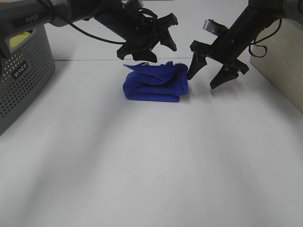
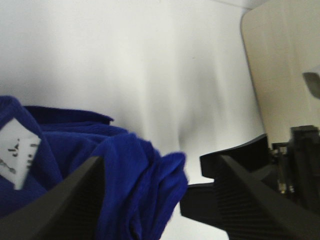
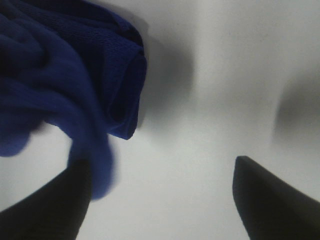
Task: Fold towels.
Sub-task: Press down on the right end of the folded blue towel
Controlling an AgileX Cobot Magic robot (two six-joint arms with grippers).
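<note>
1. The royal-blue towel (image 1: 154, 84) lies on the white worktop (image 1: 156, 165) as a thick, rumpled folded bundle, a little toward 12 o'clock from the worktop's middle in the high view.
2. The bundle's upper layers are loose and puckered along the far edge. Its 9 o'clock side is a smooth rounded fold.
3. The left gripper (image 1: 156, 49) hangs at the towel's 12 o'clock, just over the far edge. Its fingers (image 2: 75, 200) are spread wide.
4. In the left wrist view a bunched fold of the towel (image 2: 135, 170) sits in the gap, close against one finger. The other finger stands clear of it, so nothing is pinched.
5. A small white tag (image 2: 17, 152) with dark print shows on the towel in that view.
6. The right gripper (image 1: 206, 75) is at the towel's 3 o'clock, pointing down at the worktop with its fingers (image 3: 270, 200) spread and holding nothing.
7. One right fingertip is just beside the towel's end. The right wrist view shows a blurred edge of the towel (image 3: 65, 75) near that finger, and I cannot tell whether they touch.
8. A grey perforated basket (image 1: 21, 80) stands at 9 o'clock, well apart from the towel, with a yellow-green cloth (image 1: 19, 40) inside.
9. A pale wood-grain board (image 1: 279, 66) lies at 2 o'clock.
</note>
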